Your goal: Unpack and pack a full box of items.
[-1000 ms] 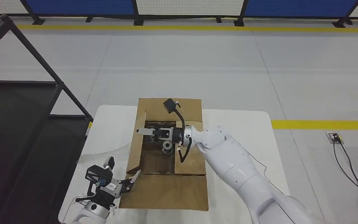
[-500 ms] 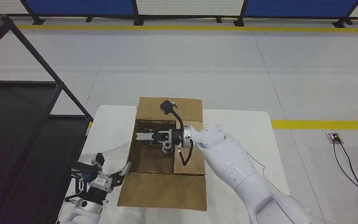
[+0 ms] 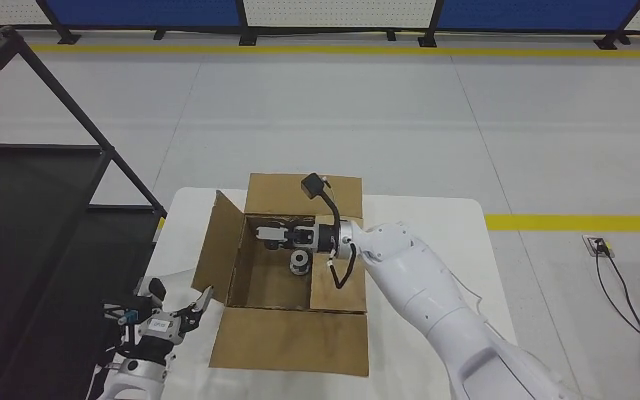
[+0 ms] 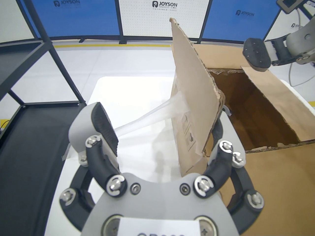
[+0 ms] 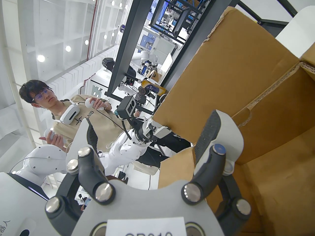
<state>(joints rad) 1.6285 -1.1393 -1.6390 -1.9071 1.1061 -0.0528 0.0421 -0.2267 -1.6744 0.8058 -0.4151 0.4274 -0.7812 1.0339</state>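
An open cardboard box (image 3: 290,340) sits mid-table with its brown inside (image 4: 258,114) showing. Its left flap (image 3: 218,240) stands upright and tilts outward; the same flap (image 4: 196,94) rises just ahead of my left gripper (image 4: 160,133). That left gripper (image 3: 180,300) is open, off the box's near left corner. A strip of clear tape (image 4: 147,119) runs from the flap to one of its fingers (image 4: 103,126). My right gripper (image 3: 268,236) hangs over the box's far half, open and holding nothing. In its own view the right gripper (image 5: 150,133) faces a cardboard flap (image 5: 233,62).
The white table (image 3: 430,230) has bare room to the right of the box and a strip to its left. A black metal rack (image 3: 60,250) stands close along the table's left side. One pad of my right gripper (image 4: 256,53) hovers above the box's opening.
The left flap swung from over the opening to upright and outward. My left gripper drew back left from the near left corner. My right gripper shifted slightly right.
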